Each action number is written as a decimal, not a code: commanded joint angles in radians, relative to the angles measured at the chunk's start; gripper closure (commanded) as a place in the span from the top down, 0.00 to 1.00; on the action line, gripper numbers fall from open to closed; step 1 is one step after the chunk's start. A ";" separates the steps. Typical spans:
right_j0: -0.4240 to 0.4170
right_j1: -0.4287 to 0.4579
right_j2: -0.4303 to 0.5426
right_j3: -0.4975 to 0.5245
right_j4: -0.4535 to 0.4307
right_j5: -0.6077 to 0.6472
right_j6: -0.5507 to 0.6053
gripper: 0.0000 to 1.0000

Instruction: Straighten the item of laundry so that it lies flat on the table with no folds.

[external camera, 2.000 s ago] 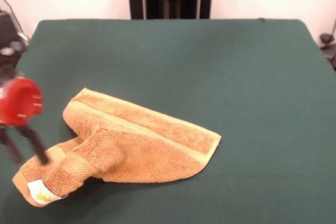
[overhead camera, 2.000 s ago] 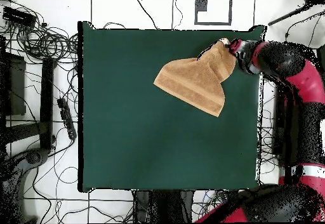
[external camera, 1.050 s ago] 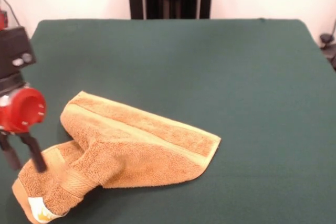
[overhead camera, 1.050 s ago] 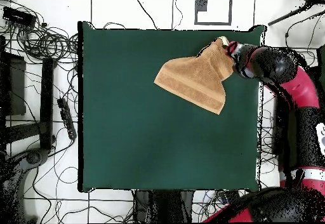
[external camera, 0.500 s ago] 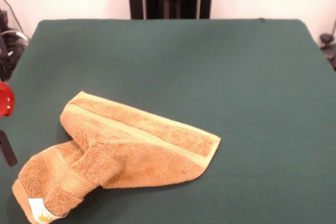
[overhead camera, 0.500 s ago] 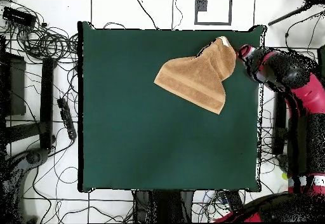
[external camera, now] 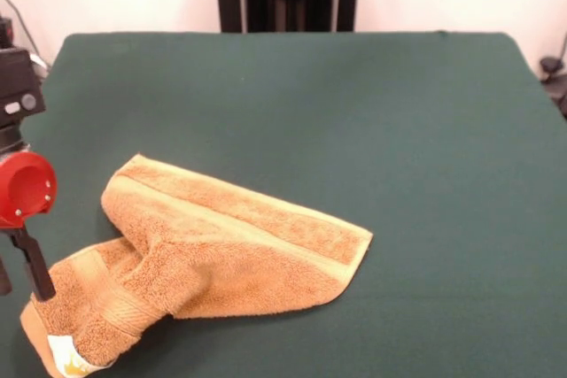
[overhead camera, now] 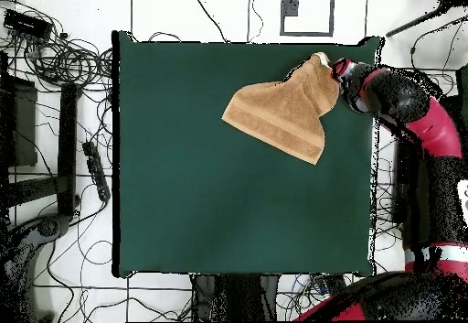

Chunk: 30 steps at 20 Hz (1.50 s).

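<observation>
Towel (external camera: 221,245) lies toward one corner of the table (external camera: 354,104), near the left edge in the front view; in the overhead view it sits by the table's upper right edge (overhead camera: 279,113). We read it as folded on a diagonal: one end spreads wide and fairly flat with the paler stripe running along it, the other end is doubled over and bunched into a narrow roll. Not flat yet, so the task looks unfinished.

Gripper (external camera: 19,279) stands at the bunched end, beside the table's edge. One dark finger (external camera: 37,273) hovers above the cloth at that rolled corner; the other is cut by the picture's border. We take the jaws as parted, with no cloth between them. Our guess is that it sits there because that corner is the handle for drawing the fold out.

White tag (external camera: 66,356) pokes from the roll's tip, with a yellowish mark on it; we can read no writing. No brand legible anywhere else
</observation>
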<state>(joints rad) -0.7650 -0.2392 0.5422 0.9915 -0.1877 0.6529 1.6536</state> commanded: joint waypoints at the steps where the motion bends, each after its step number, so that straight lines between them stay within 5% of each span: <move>1: 0.042 0.037 -0.005 0.154 -0.023 -0.044 0.038 1.00; 12: -0.082 0.132 0.085 0.255 -0.014 -0.132 -0.046 1.00; 30: -0.049 0.135 0.082 0.318 0.004 -0.273 0.101 1.00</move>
<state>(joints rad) -0.9035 -0.1542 0.5712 1.1562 -0.1898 0.4054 1.6536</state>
